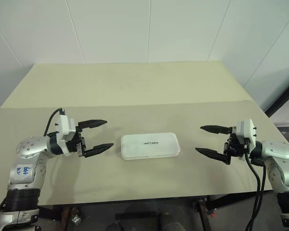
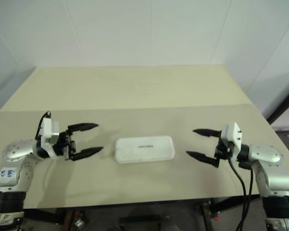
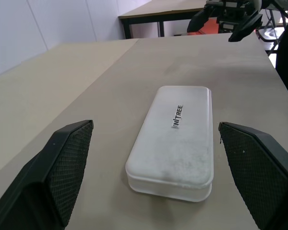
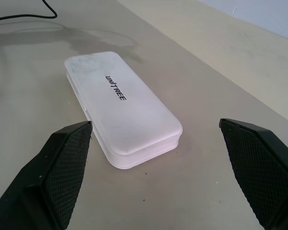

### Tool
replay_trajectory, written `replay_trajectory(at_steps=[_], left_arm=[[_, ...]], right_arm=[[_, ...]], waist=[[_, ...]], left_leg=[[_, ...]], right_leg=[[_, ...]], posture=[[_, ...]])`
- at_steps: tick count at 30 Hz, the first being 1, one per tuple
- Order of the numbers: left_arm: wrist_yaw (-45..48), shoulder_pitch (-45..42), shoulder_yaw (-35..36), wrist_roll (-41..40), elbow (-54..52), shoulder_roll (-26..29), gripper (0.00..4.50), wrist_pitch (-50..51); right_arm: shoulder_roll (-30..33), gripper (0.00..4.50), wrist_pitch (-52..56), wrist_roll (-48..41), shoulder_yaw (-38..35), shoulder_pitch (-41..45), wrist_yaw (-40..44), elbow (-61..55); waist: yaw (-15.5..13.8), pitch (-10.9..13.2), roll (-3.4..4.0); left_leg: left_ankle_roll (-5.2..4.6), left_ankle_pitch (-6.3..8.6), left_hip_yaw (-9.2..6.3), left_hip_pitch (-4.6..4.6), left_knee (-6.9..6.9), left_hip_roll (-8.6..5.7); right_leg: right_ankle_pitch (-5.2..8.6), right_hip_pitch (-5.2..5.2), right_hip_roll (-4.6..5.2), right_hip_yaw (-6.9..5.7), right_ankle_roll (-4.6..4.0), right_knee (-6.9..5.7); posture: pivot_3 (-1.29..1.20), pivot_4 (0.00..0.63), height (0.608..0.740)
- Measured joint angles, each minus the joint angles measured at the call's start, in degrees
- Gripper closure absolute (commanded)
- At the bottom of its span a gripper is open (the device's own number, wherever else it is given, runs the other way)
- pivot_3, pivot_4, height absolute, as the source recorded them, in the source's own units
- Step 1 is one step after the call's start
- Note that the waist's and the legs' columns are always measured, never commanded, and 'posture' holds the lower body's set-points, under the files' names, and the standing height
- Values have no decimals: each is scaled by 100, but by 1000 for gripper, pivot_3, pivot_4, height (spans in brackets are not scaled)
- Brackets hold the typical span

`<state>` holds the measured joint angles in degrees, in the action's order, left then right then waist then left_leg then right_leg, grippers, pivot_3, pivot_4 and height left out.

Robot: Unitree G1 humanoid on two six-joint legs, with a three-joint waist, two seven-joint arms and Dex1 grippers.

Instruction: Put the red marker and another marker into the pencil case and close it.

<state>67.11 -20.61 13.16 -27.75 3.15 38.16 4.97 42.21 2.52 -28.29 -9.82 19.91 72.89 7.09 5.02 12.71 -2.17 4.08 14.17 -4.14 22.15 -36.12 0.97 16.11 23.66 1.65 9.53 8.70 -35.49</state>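
1. Pencil case [image 1: 150, 146] lies flat, lid shut, mid-surface [image 1: 135, 96], logo up.
2. Left tool [image 1: 97, 136] at case's 9 o'clock, jaws wide, holding nothing.
3. Right tool [image 1: 208, 140] at 3 o'clock, jaws wide, holding nothing, apart from case.
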Motion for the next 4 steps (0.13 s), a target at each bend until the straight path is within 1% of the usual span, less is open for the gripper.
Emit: replay_trajectory(at_steps=[4], left_arm=[[-173, 213, -6, 1, -18, -6, 13, 54]], right_arm=[[-24, 0, -23, 24, 27, 129, 1, 44]], waist=[[-2, 0, 0]], left_leg=[[0, 0, 0, 1, 1, 1]], right_leg=[[-1, 1, 0, 0, 2, -1]], posture=[[0, 150, 740]])
